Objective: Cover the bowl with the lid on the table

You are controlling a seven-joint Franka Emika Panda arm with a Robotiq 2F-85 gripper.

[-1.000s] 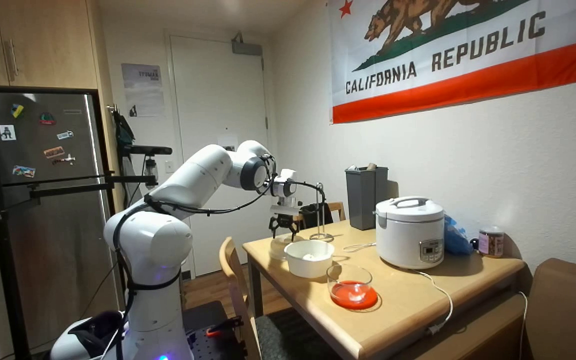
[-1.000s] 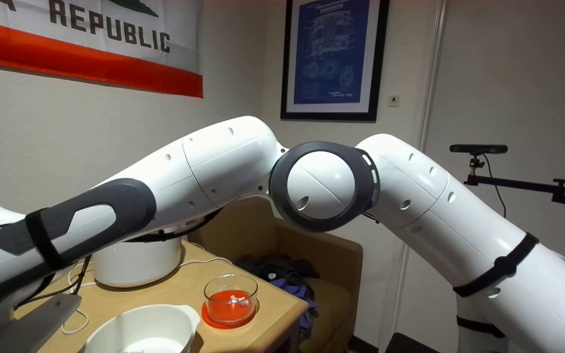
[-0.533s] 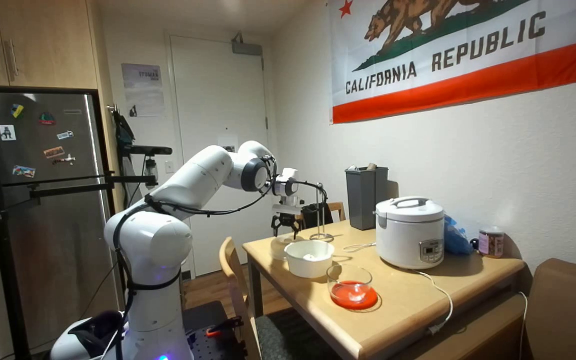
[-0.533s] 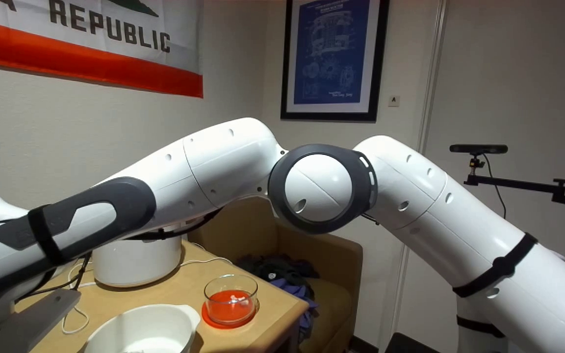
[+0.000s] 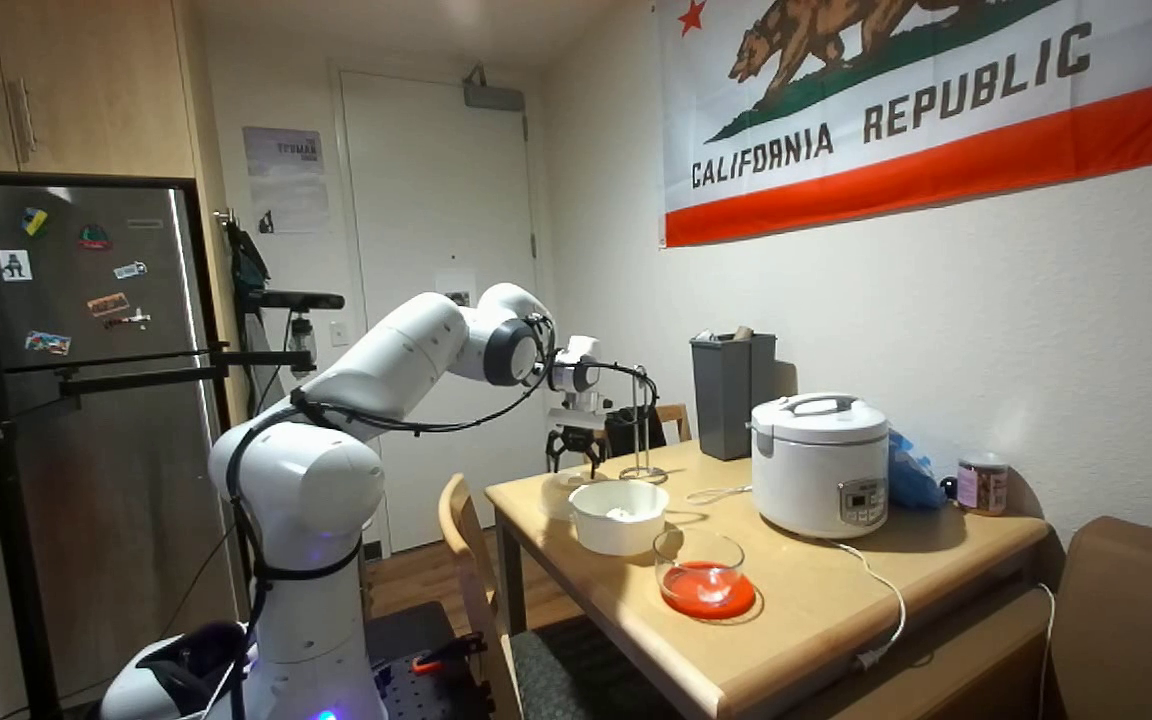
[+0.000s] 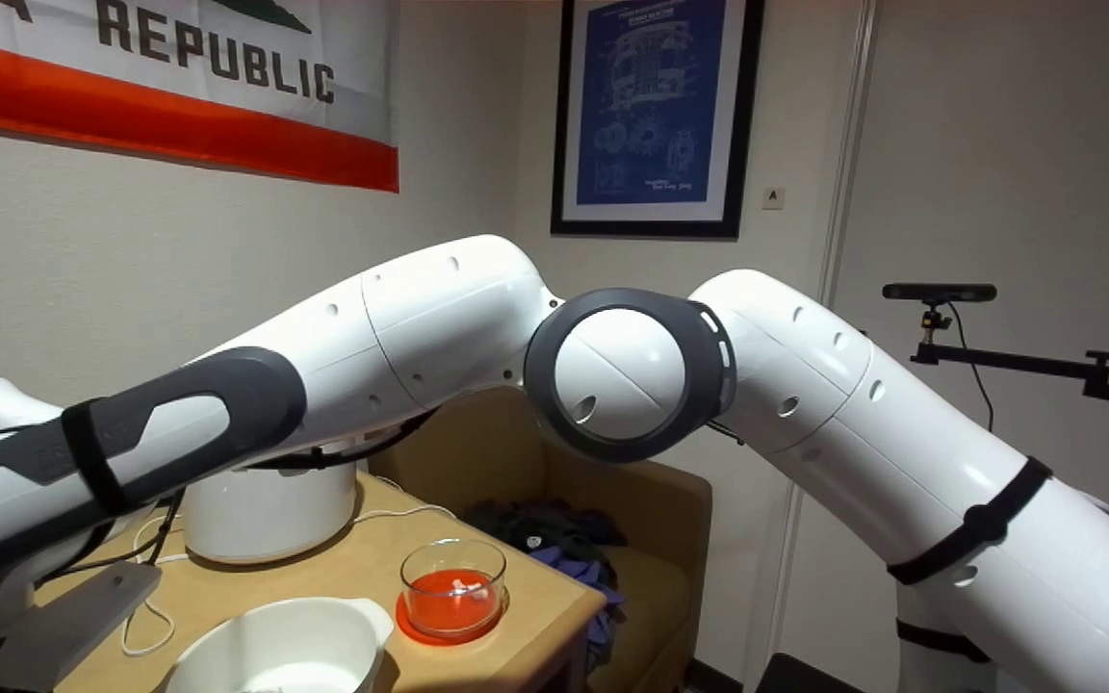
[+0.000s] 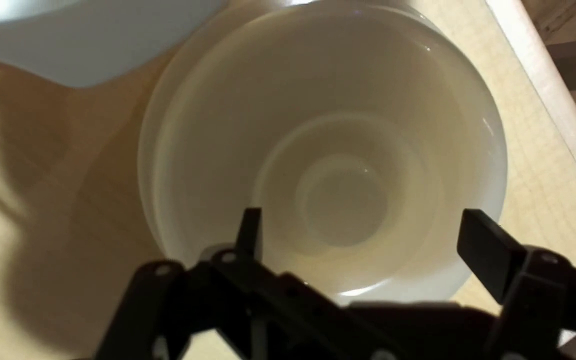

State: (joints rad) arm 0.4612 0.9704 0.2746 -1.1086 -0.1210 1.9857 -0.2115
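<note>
The lid point(image 7: 208, 125) is round and clear with concentric rings, and it fills the middle of the wrist view. It also shows faintly on the table beside the bowl in an exterior view point(image 5: 556, 500). The off-white bowl point(image 5: 619, 522) stands uncovered next to the lid, with something small and white inside. The bowl also shows in an exterior view point(image 6: 280, 645) and at the top left of the wrist view point(image 7: 83, 50). My gripper point(image 7: 361, 217) is open, pointing down just above the lid point(image 5: 574, 470), with nothing between the fingers. Whether the fingertips touch the lid cannot be told.
A white rice cooker point(image 5: 816, 485) stands on the table point(image 5: 796, 620). A glass container on a red lid point(image 5: 701, 575) sits near the bowl. A metal stand point(image 5: 644, 472) and a grey bin point(image 5: 723, 400) are behind. The table edge point(image 7: 558, 100) lies close to the lid.
My gripper has moved slightly to the right over the lid, as seen in an exterior view. The arm's elbow has lowered a little. The bowl and lid have not moved.
</note>
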